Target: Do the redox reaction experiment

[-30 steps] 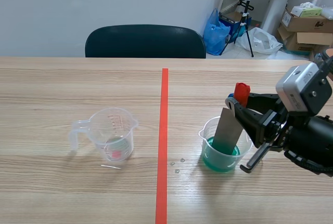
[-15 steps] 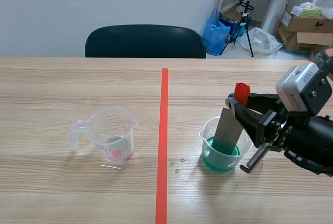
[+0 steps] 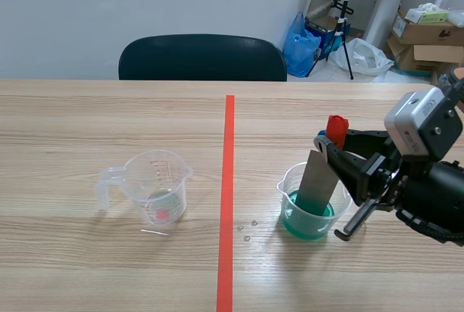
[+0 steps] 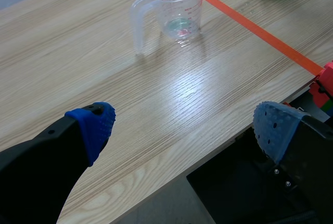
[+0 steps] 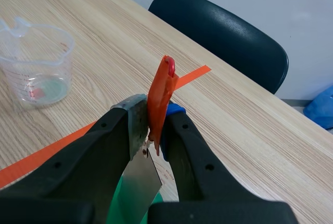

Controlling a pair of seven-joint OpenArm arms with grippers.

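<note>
Only left wrist view shows left jaws apart.

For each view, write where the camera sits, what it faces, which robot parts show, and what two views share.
Scene view: between the arms, facing across the table toward the chair; right gripper shows.
Left wrist view: on the left arm, past its open left gripper at the measuring jug.
Right wrist view: on the right arm, over its fingers clamping the red clip that holds the metal plate.
All share the measuring jug.
</note>
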